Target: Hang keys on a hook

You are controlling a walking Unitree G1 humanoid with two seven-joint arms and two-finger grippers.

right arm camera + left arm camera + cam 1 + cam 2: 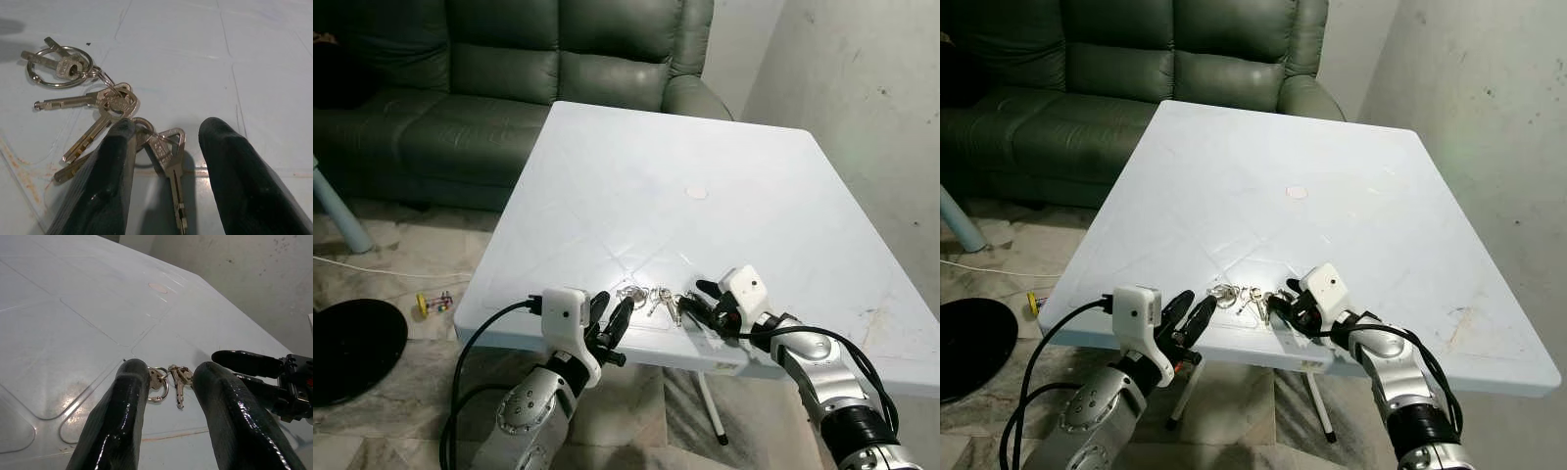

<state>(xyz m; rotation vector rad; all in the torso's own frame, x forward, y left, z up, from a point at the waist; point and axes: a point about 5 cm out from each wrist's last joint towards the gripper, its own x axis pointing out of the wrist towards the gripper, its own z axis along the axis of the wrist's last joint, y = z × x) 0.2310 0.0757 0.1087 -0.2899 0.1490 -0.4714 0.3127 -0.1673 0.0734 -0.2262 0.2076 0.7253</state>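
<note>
A bunch of metal keys (651,299) on linked rings lies flat on the white plastic table (636,176), close to its front edge. My left gripper (613,309) is open just to the left of the bunch, at the table's edge; in the left wrist view the keys (168,379) lie just beyond its fingertips (131,382). My right gripper (697,296) is open on the right side of the bunch. In the right wrist view one key (168,149) lies between its two fingers (215,132), while the rest of the keys (105,103) spread out ahead.
A green leather sofa (509,78) stands behind the table, and a plastered wall (862,88) runs along the right. A small round disc (697,193) sits mid-table. On the floor to the left are a black round object (347,348) and a small toy (433,304).
</note>
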